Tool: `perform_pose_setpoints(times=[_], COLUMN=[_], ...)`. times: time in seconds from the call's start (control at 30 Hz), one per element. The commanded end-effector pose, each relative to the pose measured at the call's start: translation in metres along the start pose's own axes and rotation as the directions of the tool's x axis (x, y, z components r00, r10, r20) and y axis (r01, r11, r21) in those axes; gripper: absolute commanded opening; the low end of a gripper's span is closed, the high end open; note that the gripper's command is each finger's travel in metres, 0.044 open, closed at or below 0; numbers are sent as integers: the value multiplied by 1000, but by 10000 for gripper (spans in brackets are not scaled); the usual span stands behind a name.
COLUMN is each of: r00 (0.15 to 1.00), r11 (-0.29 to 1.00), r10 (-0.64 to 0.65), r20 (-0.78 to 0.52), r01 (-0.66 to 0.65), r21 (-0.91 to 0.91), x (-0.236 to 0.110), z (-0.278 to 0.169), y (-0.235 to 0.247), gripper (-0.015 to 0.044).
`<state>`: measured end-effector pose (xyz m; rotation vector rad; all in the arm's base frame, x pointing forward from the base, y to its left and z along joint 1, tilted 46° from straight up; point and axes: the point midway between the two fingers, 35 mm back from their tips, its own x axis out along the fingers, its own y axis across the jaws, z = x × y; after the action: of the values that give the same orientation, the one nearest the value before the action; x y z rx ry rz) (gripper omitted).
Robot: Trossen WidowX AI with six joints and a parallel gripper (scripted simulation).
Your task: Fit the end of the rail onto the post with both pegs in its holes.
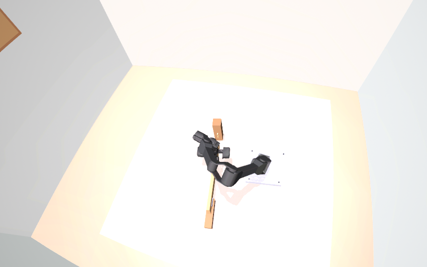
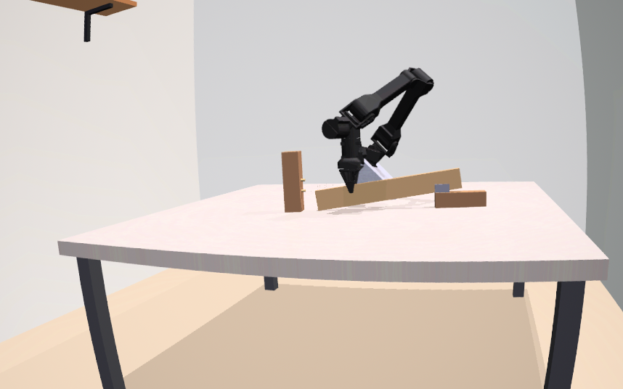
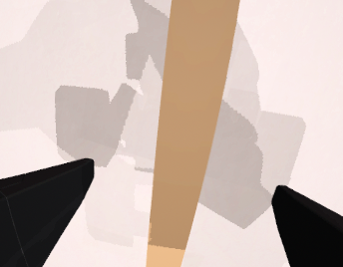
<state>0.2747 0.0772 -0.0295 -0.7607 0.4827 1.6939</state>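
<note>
Tool (image 2: 351, 189) spread wide, pinching nothing, fingers straddling the rail (image 2: 391, 189) near its low end. Rail tilted: low end on the counter (image 2: 255, 231), just at 3 o'clock of the post (image 2: 292, 181), not touching; high end over the footboard block (image 2: 461, 199).

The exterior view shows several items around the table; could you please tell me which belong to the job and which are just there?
Part of the job:
- long light wooden rail, sloping
- short upright brown wooden post with two small pegs
- low brown footboard block with grey bracket
- open black gripper, down at the rail

Just there:
- wooden wall shelf
- pale table, as the support
</note>
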Motion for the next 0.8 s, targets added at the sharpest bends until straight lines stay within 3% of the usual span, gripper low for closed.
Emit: perform_pose_setpoints(times=[0.0, 0.53, 0.77], r00=[1000, 1000, 1000], r11=[1000, 1000, 1000], r10=[3, 2, 2], r20=[7, 11, 11], r01=[-3, -3, -3], r21=[9, 7, 7], x=[9, 31, 31], z=[0, 2, 2], y=[2, 4, 4], gripper=[440, 440, 256])
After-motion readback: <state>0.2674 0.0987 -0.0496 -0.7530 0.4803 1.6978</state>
